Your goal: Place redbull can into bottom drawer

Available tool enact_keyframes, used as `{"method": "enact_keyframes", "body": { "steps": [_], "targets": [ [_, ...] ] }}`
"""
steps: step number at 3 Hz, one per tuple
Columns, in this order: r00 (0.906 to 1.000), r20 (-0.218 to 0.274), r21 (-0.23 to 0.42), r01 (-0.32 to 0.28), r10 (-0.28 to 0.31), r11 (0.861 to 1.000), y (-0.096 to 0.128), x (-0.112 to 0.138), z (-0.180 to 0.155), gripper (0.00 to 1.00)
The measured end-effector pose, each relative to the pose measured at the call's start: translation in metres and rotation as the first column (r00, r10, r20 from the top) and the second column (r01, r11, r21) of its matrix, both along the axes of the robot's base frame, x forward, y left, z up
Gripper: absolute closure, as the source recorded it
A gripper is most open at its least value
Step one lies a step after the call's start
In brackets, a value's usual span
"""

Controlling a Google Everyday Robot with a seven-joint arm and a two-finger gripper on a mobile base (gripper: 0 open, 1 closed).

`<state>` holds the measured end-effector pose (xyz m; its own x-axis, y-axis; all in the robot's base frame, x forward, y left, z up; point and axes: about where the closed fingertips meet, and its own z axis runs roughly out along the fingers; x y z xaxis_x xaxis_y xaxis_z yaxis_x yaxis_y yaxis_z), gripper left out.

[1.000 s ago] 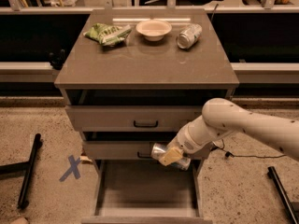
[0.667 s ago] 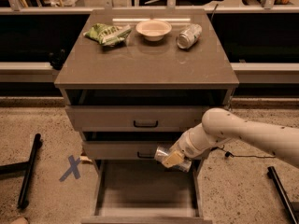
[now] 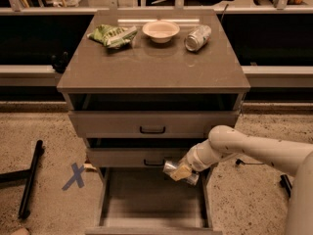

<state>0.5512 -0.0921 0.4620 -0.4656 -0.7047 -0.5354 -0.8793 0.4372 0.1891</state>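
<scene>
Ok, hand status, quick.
The hand is closed on the redbull can, above the right side of the open bottom drawer.

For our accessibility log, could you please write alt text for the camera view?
The end effector holds the redbull can above the open bottom drawer. A bowl, green bag and silver can sit on the cabinet top.

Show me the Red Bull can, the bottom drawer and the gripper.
redbull can (image 3: 169, 167), camera view, its shiny left end.
bottom drawer (image 3: 146, 199), camera view, bare grey floor.
gripper (image 3: 182, 172), camera view, yellowish fingers shut on the can, above the open drawer.
</scene>
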Motion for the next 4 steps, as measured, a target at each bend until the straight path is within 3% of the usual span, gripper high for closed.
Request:
{"method": "enact_keyframes", "body": {
  "steps": [1,2,3,4],
  "targets": [
    [0.9999,0.006,-0.029,0.012,-0.011,1.000,0.003,-0.003,-0.005,1.00],
    [0.9966,-0.014,-0.060,0.080,-0.081,0.995,0.017,-0.023,-0.046,1.00],
    [0.9881,-0.023,-0.018,0.152,-0.152,0.988,0.022,-0.038,-0.087,1.00],
    [0.9828,-0.035,0.060,0.183,-0.181,0.981,0.034,-0.042,-0.136,1.00]
  ]
}}
